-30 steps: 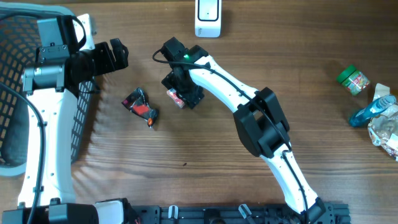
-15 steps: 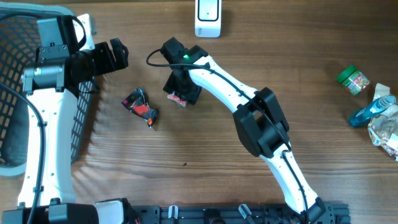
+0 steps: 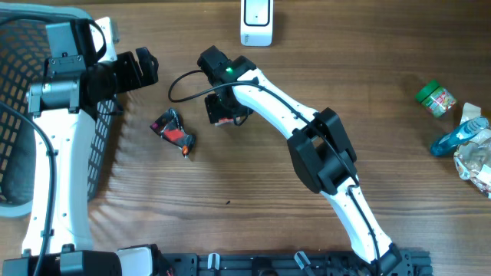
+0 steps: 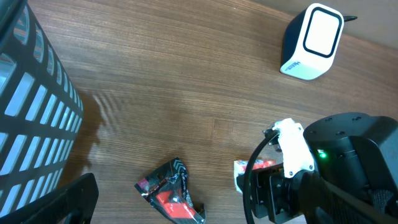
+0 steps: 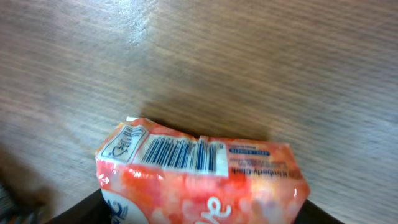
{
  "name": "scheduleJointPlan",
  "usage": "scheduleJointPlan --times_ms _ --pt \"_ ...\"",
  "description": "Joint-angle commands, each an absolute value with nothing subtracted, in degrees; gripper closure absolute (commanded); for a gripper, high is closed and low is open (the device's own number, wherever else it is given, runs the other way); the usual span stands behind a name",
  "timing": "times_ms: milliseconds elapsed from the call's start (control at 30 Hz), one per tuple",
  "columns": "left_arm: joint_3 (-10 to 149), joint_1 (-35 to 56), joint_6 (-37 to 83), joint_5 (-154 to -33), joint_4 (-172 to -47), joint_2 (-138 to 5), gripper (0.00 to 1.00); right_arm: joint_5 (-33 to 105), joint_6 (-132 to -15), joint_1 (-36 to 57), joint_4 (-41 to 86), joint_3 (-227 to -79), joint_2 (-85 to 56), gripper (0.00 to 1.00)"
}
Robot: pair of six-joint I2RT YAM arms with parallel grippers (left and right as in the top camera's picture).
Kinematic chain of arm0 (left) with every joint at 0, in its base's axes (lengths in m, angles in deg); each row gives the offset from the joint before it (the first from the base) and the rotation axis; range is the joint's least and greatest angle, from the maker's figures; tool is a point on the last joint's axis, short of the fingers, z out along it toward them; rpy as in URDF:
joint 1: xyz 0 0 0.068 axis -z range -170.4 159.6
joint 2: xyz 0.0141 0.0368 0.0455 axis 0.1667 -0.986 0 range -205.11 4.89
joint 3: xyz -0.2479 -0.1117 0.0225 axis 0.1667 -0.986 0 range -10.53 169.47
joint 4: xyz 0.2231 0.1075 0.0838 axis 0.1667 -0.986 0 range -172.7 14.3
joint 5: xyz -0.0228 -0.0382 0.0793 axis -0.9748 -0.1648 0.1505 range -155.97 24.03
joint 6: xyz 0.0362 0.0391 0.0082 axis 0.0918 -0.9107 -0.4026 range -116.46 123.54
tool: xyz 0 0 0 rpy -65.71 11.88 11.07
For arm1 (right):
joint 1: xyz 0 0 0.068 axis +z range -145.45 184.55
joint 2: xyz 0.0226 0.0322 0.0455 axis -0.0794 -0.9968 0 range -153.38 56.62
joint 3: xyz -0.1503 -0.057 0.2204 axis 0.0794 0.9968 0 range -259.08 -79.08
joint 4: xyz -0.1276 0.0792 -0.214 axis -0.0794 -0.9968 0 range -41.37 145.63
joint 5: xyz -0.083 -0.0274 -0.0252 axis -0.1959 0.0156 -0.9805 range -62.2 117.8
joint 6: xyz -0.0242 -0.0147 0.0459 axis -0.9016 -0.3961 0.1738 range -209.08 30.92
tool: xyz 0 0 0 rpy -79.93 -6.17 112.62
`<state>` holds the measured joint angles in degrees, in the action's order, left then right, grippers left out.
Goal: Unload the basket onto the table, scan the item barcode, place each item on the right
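Note:
The item is an orange-pink tissue pack (image 5: 205,183) with its barcode (image 5: 180,154) facing my right wrist camera. My right gripper (image 3: 225,111) is shut on it from both sides and holds it just above the wood, with a shadow underneath. From above the gripper hides most of the pack; in the left wrist view only its end (image 4: 255,168) shows. The white scanner (image 3: 256,21) stands at the table's back edge, beyond the gripper. My left gripper (image 3: 146,67) hangs open and empty to the left, by the basket.
A black and red packet (image 3: 173,131) lies on the table left of the right gripper. A dark mesh basket (image 3: 15,115) fills the left side. At the far right are a green-lidded jar (image 3: 436,98), a blue bottle (image 3: 459,136) and a crinkled bag (image 3: 477,161).
The right gripper has closed round the tissue pack and moved it a little toward the back of the table. Its cable now loops out further left. The left arm is unchanged.

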<state>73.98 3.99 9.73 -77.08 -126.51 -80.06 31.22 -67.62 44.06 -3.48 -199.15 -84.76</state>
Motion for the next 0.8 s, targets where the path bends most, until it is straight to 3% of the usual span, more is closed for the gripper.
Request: scheduleJointPlan --times_ms 0,200,333,767 --pt "74.61 4.23 8.42 -76.78 -126.38 -79.17 0.0 27.44 -69.59 43.82 -3.04 -199.22 -87.28 0.42" --pt "74.61 4.23 8.44 -76.78 -126.38 -79.17 0.0 27.84 -69.79 43.82 -0.51 -199.22 -87.28 0.47" --pt "74.61 4.23 8.44 -76.78 -126.38 -79.17 0.0 27.7 -71.89 43.69 2.33 -199.22 -87.28 0.56" --pt "74.61 4.23 8.44 -76.78 -126.38 -79.17 0.0 27.84 -78.66 36.02 7.25 -199.24 -80.24 0.59"
